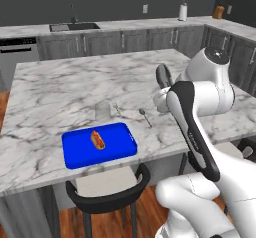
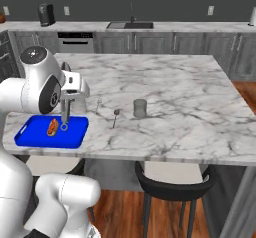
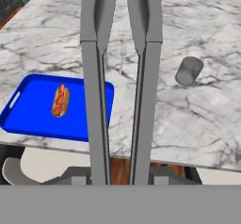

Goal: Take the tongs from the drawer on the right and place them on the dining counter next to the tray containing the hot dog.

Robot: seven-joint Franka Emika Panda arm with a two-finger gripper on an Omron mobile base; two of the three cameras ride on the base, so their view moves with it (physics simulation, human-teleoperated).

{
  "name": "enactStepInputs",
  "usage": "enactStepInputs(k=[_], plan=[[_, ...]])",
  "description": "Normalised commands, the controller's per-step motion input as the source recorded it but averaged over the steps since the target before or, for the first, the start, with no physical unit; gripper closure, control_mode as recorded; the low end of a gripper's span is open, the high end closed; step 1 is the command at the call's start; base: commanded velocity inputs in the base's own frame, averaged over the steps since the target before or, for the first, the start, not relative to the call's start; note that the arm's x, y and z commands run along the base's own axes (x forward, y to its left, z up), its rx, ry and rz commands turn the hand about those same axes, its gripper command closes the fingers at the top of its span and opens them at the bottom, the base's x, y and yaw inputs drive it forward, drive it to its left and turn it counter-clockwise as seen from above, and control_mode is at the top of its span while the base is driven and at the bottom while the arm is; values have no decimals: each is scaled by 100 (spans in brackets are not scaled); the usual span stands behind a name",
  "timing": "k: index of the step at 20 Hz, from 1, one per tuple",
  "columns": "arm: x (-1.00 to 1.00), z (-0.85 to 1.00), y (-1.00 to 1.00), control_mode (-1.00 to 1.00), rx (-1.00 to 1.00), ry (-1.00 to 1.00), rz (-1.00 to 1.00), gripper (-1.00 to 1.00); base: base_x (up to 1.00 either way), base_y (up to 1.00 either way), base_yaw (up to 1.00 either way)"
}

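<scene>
Tongs (image 3: 120, 100), nearest the hand camera, are clamped in the gripper (image 2: 65, 103), apparently above the dining counter (image 2: 165, 92) beside the tray (image 3: 37, 119) where the hot dog (image 3: 60, 100) is held.

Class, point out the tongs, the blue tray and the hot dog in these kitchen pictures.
tongs (image 3: 96, 100), hand view, left arm of the pair.
blue tray (image 1: 116, 138), left base view, bare floor right of the bun.
hot dog (image 3: 60, 100), hand view, sausage middle.

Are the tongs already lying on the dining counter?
No, the tongs hang upright from the tool, above the blue tray's right end.
</scene>
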Motion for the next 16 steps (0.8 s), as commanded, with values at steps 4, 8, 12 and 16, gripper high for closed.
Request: enactStepInputs(k=[4, 8, 12, 16], plan=[[0, 0, 0, 100, 0, 0, 0, 100, 7, -1, 2], [0, 0, 0, 100, 0, 0, 0, 100, 0, 3, 3], [9, -9, 2, -100, 0, 2, 2, 100, 14, 8, 5], [46, -38, 0, -100, 0, 8, 5, 100, 0, 0, 0]])
